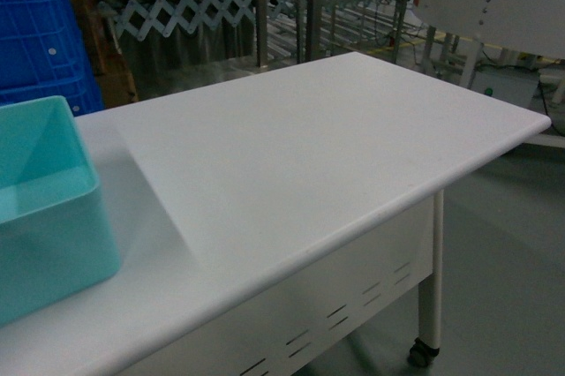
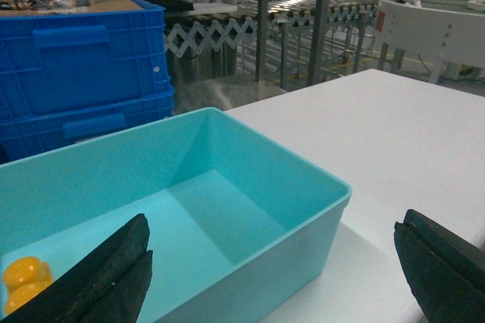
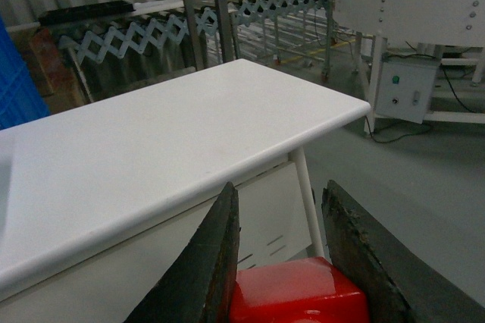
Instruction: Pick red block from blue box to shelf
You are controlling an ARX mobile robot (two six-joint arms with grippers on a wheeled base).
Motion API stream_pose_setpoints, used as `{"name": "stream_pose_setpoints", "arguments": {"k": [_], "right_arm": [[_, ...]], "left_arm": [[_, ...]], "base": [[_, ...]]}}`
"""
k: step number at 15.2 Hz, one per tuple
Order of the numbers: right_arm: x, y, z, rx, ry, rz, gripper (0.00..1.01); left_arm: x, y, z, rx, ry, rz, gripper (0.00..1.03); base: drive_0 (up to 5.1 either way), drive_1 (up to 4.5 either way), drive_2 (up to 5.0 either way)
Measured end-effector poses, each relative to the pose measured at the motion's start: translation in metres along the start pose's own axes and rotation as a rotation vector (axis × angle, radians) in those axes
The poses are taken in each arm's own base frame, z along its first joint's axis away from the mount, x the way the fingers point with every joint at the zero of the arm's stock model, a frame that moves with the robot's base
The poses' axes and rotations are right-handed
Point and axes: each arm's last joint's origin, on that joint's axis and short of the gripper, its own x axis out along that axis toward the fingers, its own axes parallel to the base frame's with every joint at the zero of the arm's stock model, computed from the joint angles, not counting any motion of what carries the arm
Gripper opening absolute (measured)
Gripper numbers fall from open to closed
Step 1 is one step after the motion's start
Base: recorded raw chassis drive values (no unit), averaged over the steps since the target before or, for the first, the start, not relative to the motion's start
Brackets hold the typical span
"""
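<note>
1. Biggest thing near you is the white-topped table, w/ the blue box sitting at its 9 o'clock side in the head view. Dark blue crates stand behind the box at 12 o'clock. Steel posts w/ a roller rack rise further back, approx. 12 to 1 o'clock; I judge this is the shelf side, but I cannot confirm it is the target shelf.

2. Inside the box, left wrist view, you see only a yellow-orange brick at the 8 o'clock corner. No red piece is left in the visible part.

3. The red block is in the right gripper, low between the two dark fingers, off the table edge, above the floor side.

4. Risks, as my judgement:
   - The grip is near the block top, the plastic looks glossy. A fast swing to the shelf may let it slip and fall on the floor.
   - The table edge is close at 10 o'clock of the right wrist view. A low path may hit it.
   - Neither arm shows in the head view, so pls check the wrists often.

5. Pincers: the right one is clenched on the red block, fingers narrow, both touching its sides. The left gripper is released, spread wide, holding nothing, hovering over the box rim.
</note>
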Motion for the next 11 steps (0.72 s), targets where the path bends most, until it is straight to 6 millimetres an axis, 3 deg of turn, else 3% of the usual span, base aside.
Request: {"name": "stream_pose_setpoints", "arguments": {"k": [11], "right_arm": [[0.0,0.0,0.0,0.0,0.0,0.0,0.28]], "left_arm": [[0.0,0.0,0.0,0.0,0.0,0.0,0.98]], "base": [[-1.5,-1.48,-1.5]]}}
